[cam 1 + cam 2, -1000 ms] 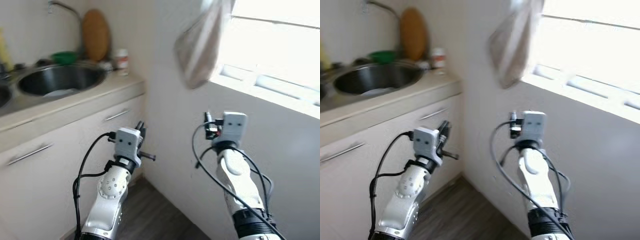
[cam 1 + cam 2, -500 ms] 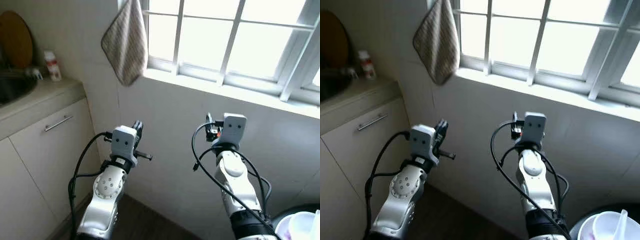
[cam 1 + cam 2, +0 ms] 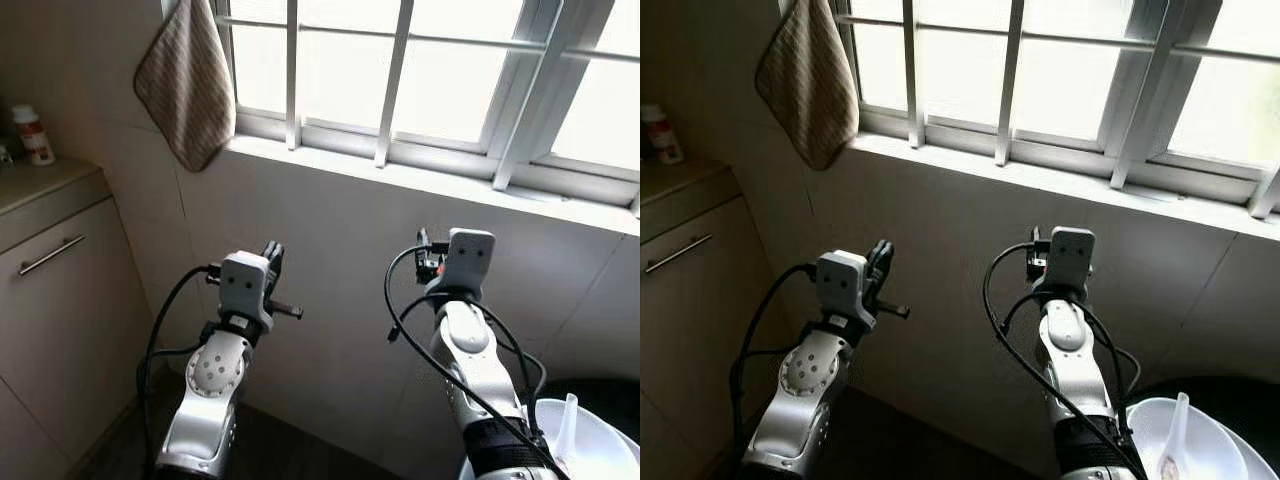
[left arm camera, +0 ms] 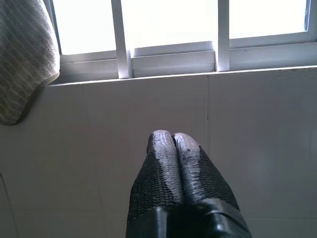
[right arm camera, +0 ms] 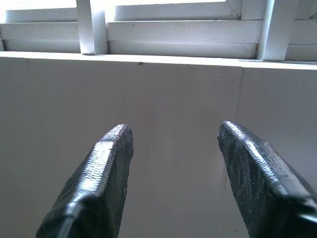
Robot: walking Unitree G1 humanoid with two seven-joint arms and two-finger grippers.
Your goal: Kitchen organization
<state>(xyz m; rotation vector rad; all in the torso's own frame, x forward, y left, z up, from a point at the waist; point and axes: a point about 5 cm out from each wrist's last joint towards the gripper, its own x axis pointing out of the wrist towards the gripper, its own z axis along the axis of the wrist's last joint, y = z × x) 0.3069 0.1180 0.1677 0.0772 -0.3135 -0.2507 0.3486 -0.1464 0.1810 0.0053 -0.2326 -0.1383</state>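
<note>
White bowl (image 3: 1200, 450) sits low beside the spread, empty right end effector (image 5: 171, 148); left end effector (image 4: 171, 141) closed.

- My two arms: silver-grey metal shells, rounded segments, a round joint disc with small screw holes on the left forearm.
- Each wrist carries a boxy light-grey camera housing.
- Black cables loop loosely from each housing down along the arm.
- Left gripper (image 4: 172, 141) and right gripper (image 5: 173, 136): long black fingers, finely ribbed texture, rounded tips.
</note>
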